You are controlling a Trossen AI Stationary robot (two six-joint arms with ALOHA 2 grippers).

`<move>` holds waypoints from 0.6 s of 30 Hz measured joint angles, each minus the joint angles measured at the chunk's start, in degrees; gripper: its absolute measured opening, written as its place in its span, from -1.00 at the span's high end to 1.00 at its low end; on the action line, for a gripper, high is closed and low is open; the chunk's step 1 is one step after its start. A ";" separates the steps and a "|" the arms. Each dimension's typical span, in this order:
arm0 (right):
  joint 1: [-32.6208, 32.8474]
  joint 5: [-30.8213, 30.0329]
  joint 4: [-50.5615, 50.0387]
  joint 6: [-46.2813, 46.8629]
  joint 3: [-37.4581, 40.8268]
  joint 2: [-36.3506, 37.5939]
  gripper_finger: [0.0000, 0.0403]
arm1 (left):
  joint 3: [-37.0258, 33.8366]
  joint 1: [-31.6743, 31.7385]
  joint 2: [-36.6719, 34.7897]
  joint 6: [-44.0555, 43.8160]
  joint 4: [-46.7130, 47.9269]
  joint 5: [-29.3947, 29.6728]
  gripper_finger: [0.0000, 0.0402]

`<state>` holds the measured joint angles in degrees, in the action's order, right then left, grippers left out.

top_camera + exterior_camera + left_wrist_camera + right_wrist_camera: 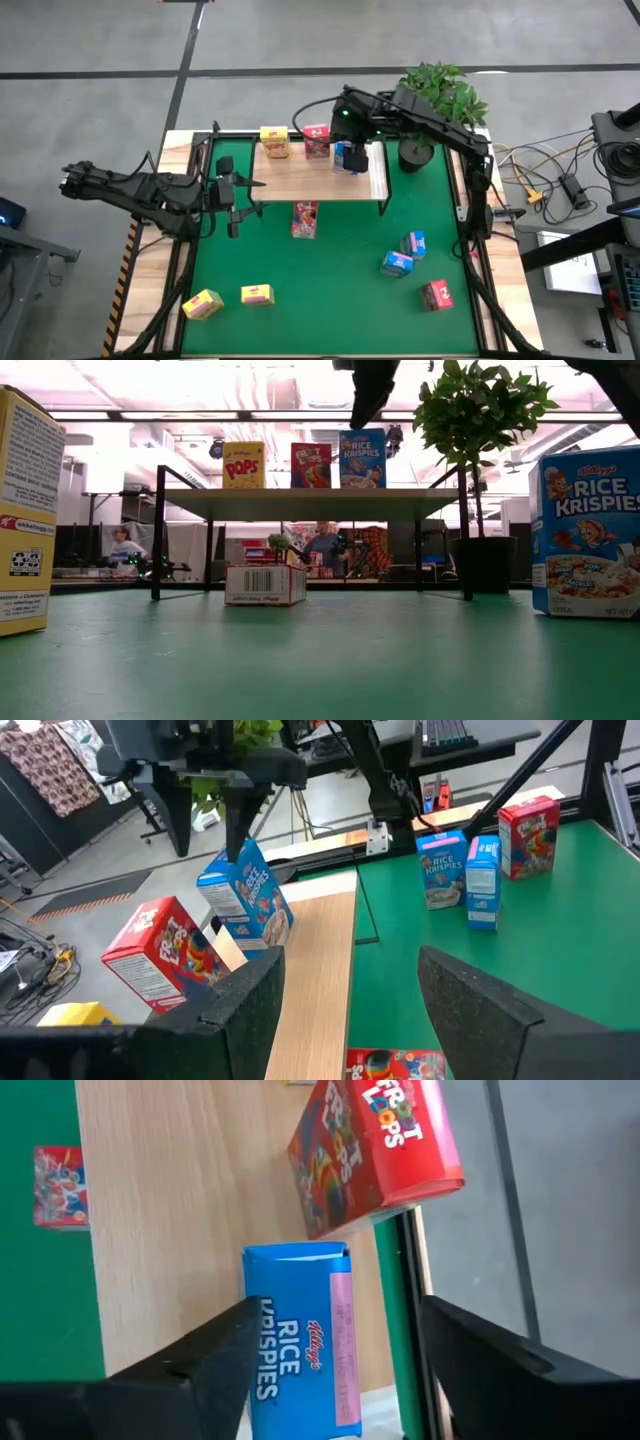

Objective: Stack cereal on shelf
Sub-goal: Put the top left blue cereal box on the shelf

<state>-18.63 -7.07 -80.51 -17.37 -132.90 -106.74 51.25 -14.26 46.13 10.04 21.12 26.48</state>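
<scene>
The right gripper (330,1360) hangs above the shelf (320,185) with its fingers (215,1360) spread wide, one on each side of a blue box (300,1335) that stands upright on the wood. In the right wrist view there is a gap between the fingers and the box on at least one side, so nothing looks gripped. A red box (317,141) stands just beside the blue one, and a yellow box (274,142) stands next along, so three boxes line the shelf's back edge: yellow, red, blue.

The left gripper (236,190) waits at the shelf's left end, fingers (480,1010) partly open and empty.

On the green mat (330,285), another red box (305,219) lies flat just in front of the shelf. Two blue boxes (405,255) stand close together to the right, with a third red box (437,294) farther toward the front right. Two yellow boxes (230,300) sit near the front left corner.

A potted plant (435,105) stands at the mat's back right corner, beside the shelf
</scene>
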 joint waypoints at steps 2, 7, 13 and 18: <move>0.00 0.00 -0.79 1.14 0.00 0.00 -0.37 | 0.00 0.00 0.00 0.00 -0.02 0.00 -0.06; 0.00 -0.18 -1.62 2.27 -0.09 0.12 -0.44 | 0.00 0.00 -0.02 0.17 -0.02 0.02 -0.06; -0.02 -0.25 -2.08 4.23 -2.12 0.36 -0.45 | 0.00 0.00 0.00 0.17 -0.08 0.07 -0.06; -0.15 3.04 -3.80 6.30 -2.08 1.20 -0.45 | 0.00 0.00 0.00 0.17 -0.37 0.07 -0.06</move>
<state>-18.79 -4.04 -84.31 -11.07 -134.98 -105.54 51.24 -14.26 46.13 10.22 20.75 26.55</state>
